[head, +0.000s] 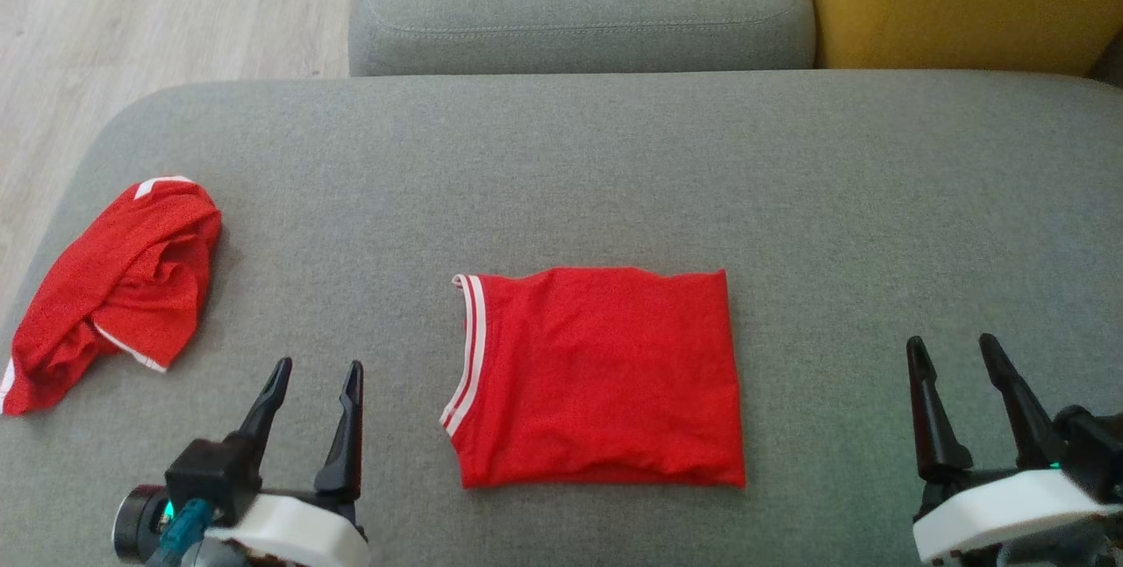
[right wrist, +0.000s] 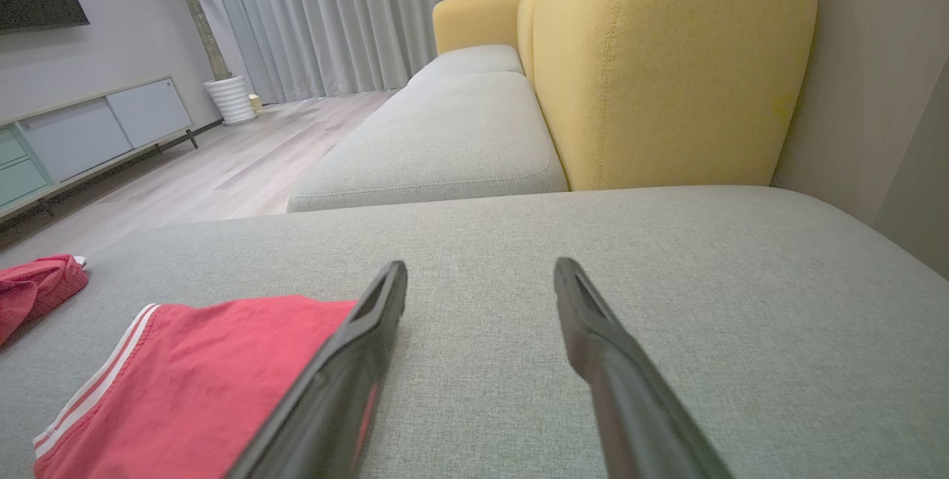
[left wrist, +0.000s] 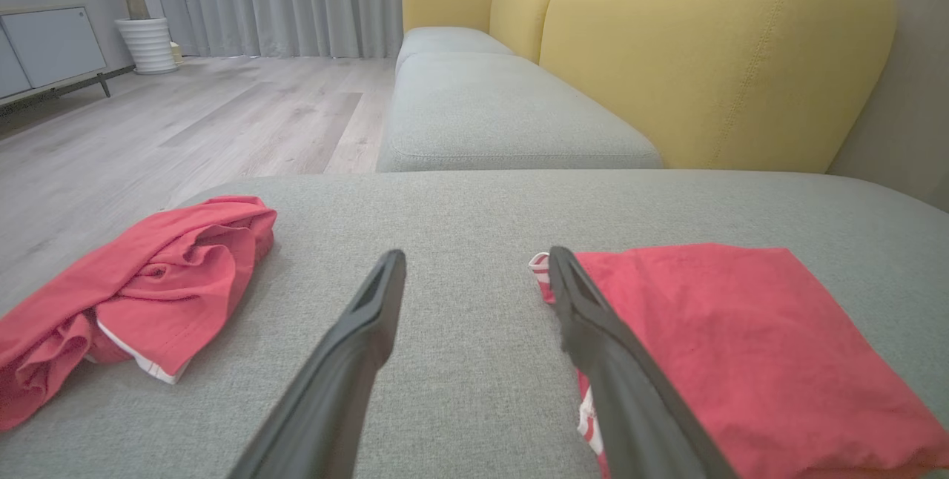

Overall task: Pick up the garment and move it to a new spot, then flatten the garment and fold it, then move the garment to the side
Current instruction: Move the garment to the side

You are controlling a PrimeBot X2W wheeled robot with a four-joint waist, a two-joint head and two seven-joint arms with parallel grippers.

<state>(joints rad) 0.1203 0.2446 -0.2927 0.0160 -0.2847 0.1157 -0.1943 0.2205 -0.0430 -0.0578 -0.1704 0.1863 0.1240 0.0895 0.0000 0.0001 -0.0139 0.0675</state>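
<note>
Since the folded red garment (head: 601, 378) is lying flat as a neat rectangle in the middle of the grey cushion (head: 790, 198), I am judging the flattening and folding to be finished, leaving only the move to the side, perhaps toward the crumpled red garment (head: 114, 295) sitting near the cushion's left edge. I am seeing the left tool (head: 318, 367) hovering just beside the folded piece's striped edge and the right tool (head: 952, 342) hanging well apart on the other side, both with fingers spread wide, gripping nothing and touching no cloth.
</note>
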